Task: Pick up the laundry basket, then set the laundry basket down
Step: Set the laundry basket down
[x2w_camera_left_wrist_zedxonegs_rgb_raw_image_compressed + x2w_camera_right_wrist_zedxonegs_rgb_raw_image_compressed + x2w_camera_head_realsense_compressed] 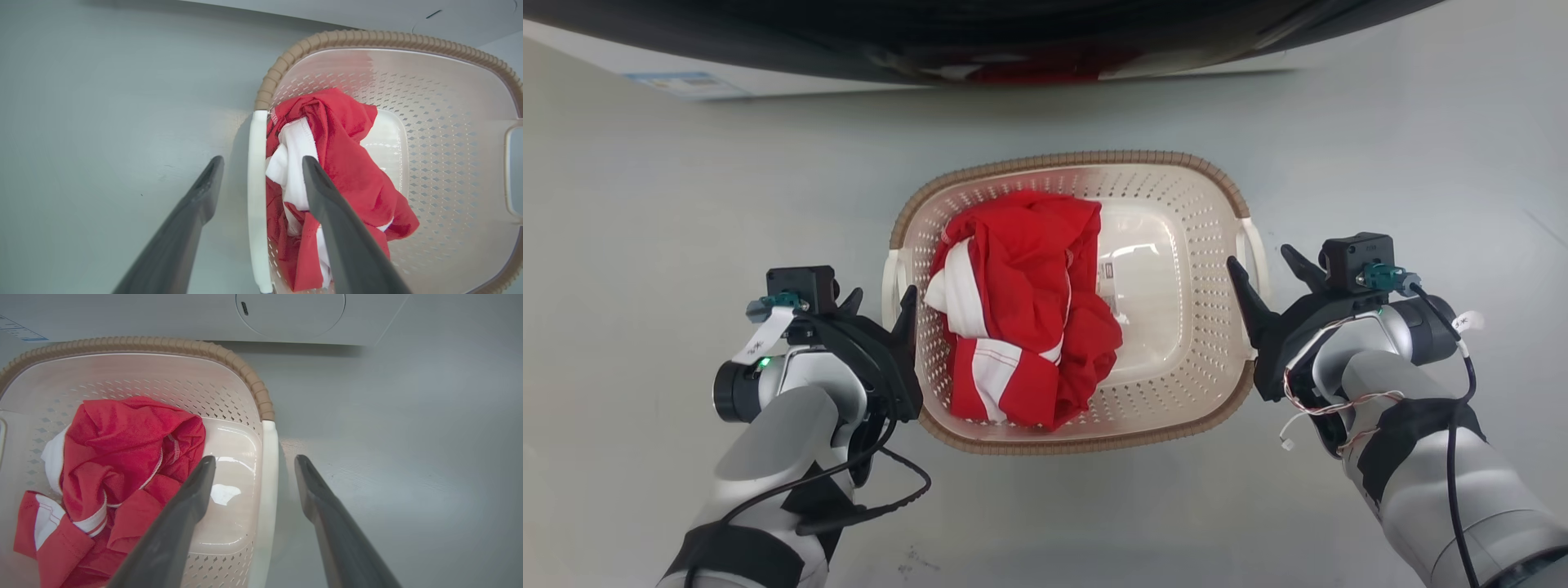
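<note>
Grey left arm point(776, 425) and right arm point(1421, 441) flank the laundry basket point(1078, 155) on the floor point(645, 204). Left gripper point(261, 163) jaws open, straddling left handle point(257, 196), not clamped. Right gripper point(255, 460) likewise astride right handle point(267, 477). Red-and-white clothing point(1021, 310) bunched in the basket's left half.

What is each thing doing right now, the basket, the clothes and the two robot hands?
laundry basket: upright on the floor, not lifted.
red and white clothing: crumpled inside the basket.
left gripper: open, fingers astride the left handle.
right gripper: open, fingers astride the right handle.
</note>
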You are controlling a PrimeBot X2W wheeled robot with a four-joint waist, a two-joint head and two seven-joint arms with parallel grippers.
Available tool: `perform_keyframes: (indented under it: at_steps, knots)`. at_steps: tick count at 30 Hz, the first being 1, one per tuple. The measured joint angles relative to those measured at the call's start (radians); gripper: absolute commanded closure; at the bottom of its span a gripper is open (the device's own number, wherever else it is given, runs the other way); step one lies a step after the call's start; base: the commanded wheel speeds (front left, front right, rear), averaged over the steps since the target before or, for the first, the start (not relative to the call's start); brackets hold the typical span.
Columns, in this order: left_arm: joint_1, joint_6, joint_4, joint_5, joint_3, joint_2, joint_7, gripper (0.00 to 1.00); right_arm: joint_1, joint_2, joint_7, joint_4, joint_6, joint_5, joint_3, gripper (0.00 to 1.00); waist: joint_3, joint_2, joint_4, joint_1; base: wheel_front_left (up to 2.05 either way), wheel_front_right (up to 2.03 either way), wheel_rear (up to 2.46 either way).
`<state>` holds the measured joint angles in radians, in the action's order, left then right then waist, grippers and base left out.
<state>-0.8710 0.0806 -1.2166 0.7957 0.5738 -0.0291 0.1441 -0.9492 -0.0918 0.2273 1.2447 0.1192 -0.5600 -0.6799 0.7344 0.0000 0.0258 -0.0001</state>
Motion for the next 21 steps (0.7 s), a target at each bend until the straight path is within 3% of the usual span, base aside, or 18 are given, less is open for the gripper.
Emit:
perform_keyframes:
  at_steps: [21]
  knots:
    - [0.125, 0.017, 0.019, -0.047, 0.023, -0.015, 0.100, 0.00, 0.187, -0.011, 0.022, -0.098, 0.002, -0.040, 0.074, 0.00, -0.257, 0.0000, -0.015, 0.0001, 0.00, 0.00, 0.00]
